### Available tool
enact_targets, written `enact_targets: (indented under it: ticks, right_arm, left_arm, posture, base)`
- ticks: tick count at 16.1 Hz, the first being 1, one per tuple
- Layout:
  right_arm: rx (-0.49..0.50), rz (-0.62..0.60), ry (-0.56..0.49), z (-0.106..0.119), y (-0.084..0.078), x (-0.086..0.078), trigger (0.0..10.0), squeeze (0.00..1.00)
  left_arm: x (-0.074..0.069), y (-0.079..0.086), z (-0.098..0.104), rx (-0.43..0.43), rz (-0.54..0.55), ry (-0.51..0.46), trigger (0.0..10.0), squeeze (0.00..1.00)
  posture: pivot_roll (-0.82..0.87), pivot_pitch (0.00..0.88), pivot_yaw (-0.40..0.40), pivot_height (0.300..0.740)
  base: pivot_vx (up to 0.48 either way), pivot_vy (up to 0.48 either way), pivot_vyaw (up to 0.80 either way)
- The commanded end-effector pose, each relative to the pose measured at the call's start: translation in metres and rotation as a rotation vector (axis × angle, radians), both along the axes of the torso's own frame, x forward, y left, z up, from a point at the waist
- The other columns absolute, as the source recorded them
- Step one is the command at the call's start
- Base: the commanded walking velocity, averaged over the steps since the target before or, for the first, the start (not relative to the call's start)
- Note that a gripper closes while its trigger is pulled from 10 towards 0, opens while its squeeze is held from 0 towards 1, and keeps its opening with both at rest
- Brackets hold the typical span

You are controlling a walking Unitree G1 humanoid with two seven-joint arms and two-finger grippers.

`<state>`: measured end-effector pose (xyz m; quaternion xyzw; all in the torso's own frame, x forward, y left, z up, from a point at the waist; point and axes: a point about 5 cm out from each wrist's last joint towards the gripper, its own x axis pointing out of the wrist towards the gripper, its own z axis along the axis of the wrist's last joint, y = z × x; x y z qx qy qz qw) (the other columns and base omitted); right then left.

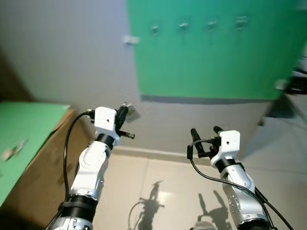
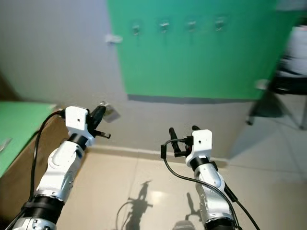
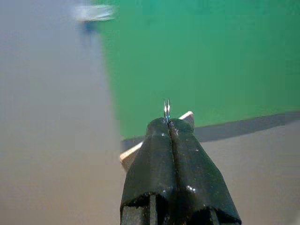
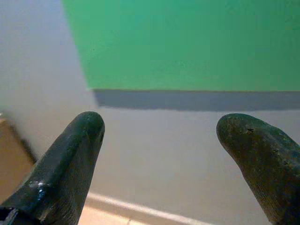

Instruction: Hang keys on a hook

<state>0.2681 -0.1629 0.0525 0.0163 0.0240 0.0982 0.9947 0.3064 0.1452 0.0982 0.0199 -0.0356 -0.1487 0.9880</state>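
Observation:
A green board [image 1: 211, 62] hangs on the grey wall ahead, with a row of several small metal hooks [image 1: 183, 25] along its top. My left gripper [image 1: 123, 111] is raised below and to the left of the board, shut on the keys [image 1: 130, 114]. In the left wrist view a thin metal ring [image 3: 166, 109] sticks out past the closed fingertips [image 3: 159, 140], with a pale tag [image 3: 131, 154] behind them. My right gripper [image 1: 205, 132] is held lower, to the right, open with nothing between its fingers [image 4: 70, 159].
A small white fitting [image 1: 129, 40] sits on the grey wall left of the board. A brown cabinet with a green top [image 1: 24, 129] stands at my left. Dark stand legs [image 2: 264, 103] are at the right. Pale tiled floor [image 1: 158, 187] lies below.

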Motion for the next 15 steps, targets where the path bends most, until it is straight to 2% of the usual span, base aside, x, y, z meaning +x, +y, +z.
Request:
enact_targets:
  ticks: [1, 8, 11, 12, 15]
  right_arm:
    - [-0.004, -0.002, -0.013, 0.001, -0.002, 0.001, 10.0, 0.0]
    - [-0.005, -0.001, -0.012, 0.0, -0.001, -0.001, 10.0, 0.0]
    - [0.006, -0.004, -0.017, 0.0, -0.001, -0.002, 10.0, 0.0]
    - [0.031, -0.042, -0.025, 0.001, -0.005, -0.003, 10.0, 0.0]
    - [-0.007, -0.067, -0.055, 0.006, -0.019, -0.01, 10.0, 0.0]
  left_arm:
    - [0.003, -0.007, 0.01, 0.023, -0.038, -0.049, 0.0, 0.0]
    - [0.007, -0.011, 0.021, 0.025, -0.06, -0.075, 0.0, 0.0]
    - [0.009, -0.013, 0.023, 0.051, -0.073, -0.081, 0.0, 0.0]
    - [0.009, -0.015, 0.022, 0.071, -0.086, -0.078, 0.0, 0.0]
    - [0.009, -0.02, 0.026, 0.077, -0.112, -0.079, 0.0, 0.0]
  posture:
    - [-0.24, 0.0, 0.119, 0.713]
    - [-0.25, 0.0, 0.126, 0.713]
    - [-0.25, 0.0, 0.128, 0.713]
    - [-0.25, 0.0, 0.129, 0.713]
    - [-0.25, 0.0, 0.133, 0.713]
  base:
    - [0.48, 0.0, 0.0]
    - [0.48, 0.0, 0.0]
    - [0.48, 0.0, 0.0]
    - [0.48, 0.0, -0.59]
    - [0.48, 0.0, -0.16]
